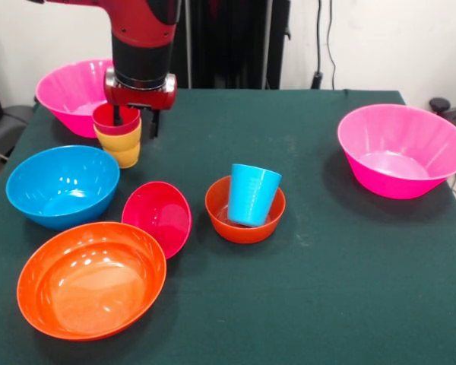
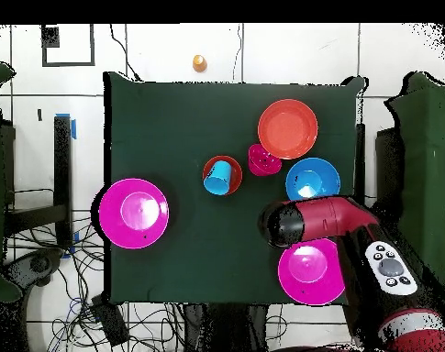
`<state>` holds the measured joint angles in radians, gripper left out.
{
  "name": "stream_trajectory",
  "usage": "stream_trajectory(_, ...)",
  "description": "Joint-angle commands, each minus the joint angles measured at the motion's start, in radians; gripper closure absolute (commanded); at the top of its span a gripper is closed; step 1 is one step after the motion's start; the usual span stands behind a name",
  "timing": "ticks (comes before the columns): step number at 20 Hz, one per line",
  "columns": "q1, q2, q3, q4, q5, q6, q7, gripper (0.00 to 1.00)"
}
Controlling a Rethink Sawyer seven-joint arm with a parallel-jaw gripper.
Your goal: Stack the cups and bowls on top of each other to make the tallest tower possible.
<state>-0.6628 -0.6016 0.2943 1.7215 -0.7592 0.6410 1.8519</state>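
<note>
A red cup [image 1: 114, 119] sits nested in a yellow cup [image 1: 123, 150] at the far left of the table. My gripper [image 1: 135, 126] hangs right over them, open; one finger [image 1: 118, 115] reaches down inside the red cup and the other stands outside its right wall. A blue cup [image 1: 252, 194] leans inside a small orange bowl [image 1: 243, 226] at mid-table. A crimson bowl [image 1: 159, 217] is tipped against the wide orange bowl [image 1: 91, 277]. A blue bowl [image 1: 61, 185] stands beside them. In the overhead view the arm's end [image 2: 283, 225] hides the nested cups.
Two large pink bowls stand apart: one [image 1: 74, 93] right behind the gripper, one [image 1: 403, 148] alone at the right. In the overhead view a small orange object [image 2: 199, 62] lies on the floor beyond the table's far edge.
</note>
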Motion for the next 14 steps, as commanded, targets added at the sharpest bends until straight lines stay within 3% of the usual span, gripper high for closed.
stream_trajectory(1,0.038,-0.032,0.012,-0.048,-0.028,0.135,-0.154,0.0)
stream_trajectory(4,0.037,-0.054,0.013,-0.029,-0.016,0.155,-0.154,0.0)
stream_trajectory(5,0.029,-0.054,0.024,-0.021,-0.018,0.145,-0.15,1.0)
stream_trajectory(9,0.003,-0.046,0.049,0.005,-0.02,0.042,-0.112,1.0)
stream_trajectory(14,-0.008,-0.048,0.054,0.019,-0.022,0.01,-0.098,1.0)
